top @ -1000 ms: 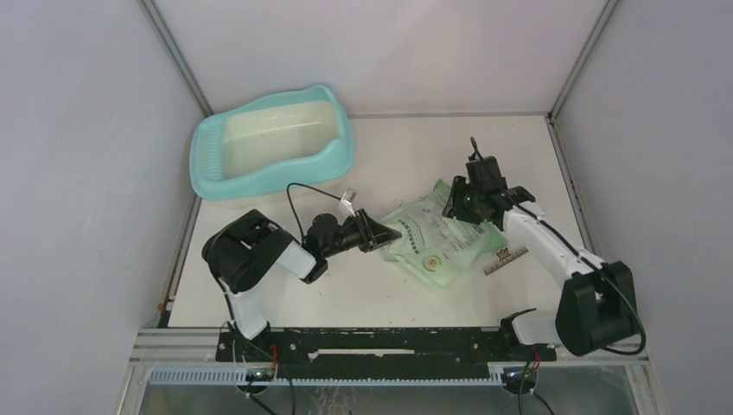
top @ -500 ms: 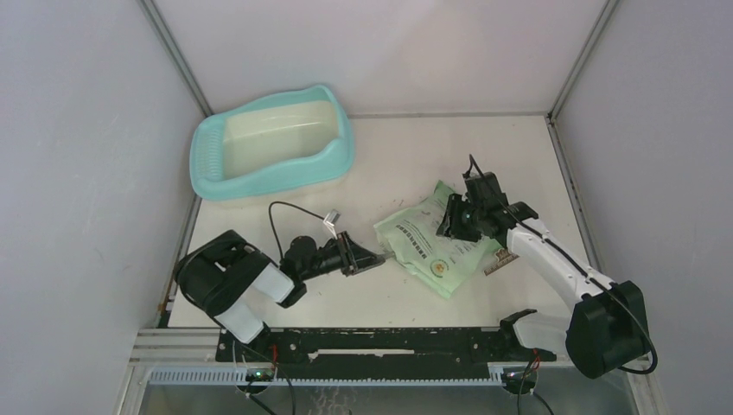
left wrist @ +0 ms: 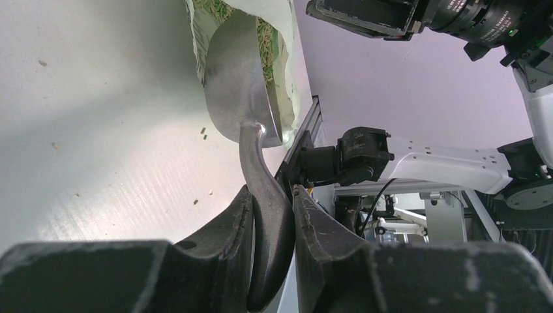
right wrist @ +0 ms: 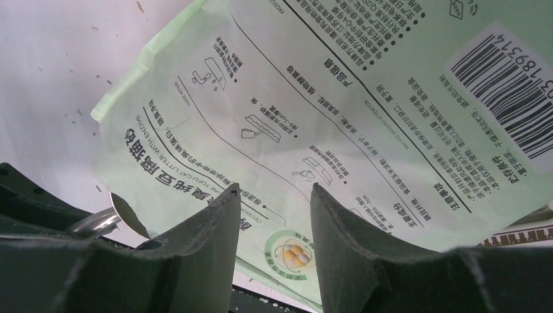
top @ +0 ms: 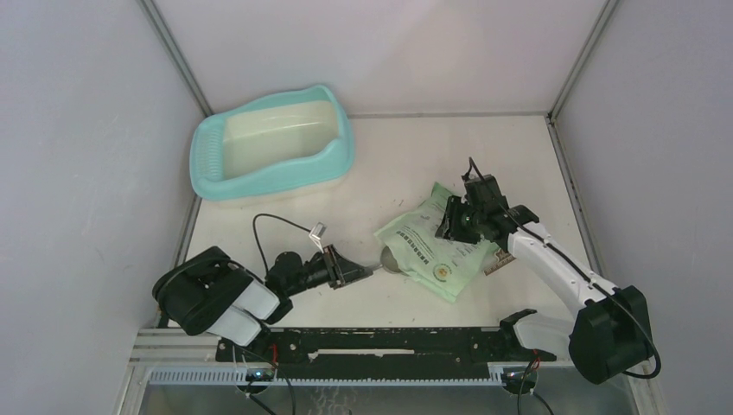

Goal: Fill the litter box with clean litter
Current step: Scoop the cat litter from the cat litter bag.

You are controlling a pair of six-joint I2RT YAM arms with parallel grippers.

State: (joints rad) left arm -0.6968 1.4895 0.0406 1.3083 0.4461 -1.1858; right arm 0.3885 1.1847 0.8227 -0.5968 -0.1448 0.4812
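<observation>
From the top camera, the litter box [top: 259, 180] was seen at the far left of the table [top: 406, 156], well apart from both arms. Its pale cream inside was shown only in this view. The green bag [top: 436, 242] was seen lying near the middle, with the right gripper [top: 456, 220] at its far edge. The left gripper [top: 356, 273] was seen low on the table, pointed at the bag, with the grey scoop [top: 393, 258] at the bag's near end. The fingers were too small here for any grip to be made out.

From the left wrist camera, the left gripper [left wrist: 270, 208] was seen closed tight on the handle of the scoop [left wrist: 235, 85]. The bowl was pushed into the open mouth of the bag [left wrist: 287, 39]. The litter [left wrist: 266, 45] was seen there, right beside the bowl; no other view showed it. It could not be told if any lay in the bowl. The box was cut off here.

From the right wrist camera, the fingers of the right gripper [right wrist: 274, 202] were seen standing apart, with the printed bag [right wrist: 365, 98] filling the gap. It could not be told if the bag was gripped. A bit of the scoop [right wrist: 120, 212] was seen at the lower left.
</observation>
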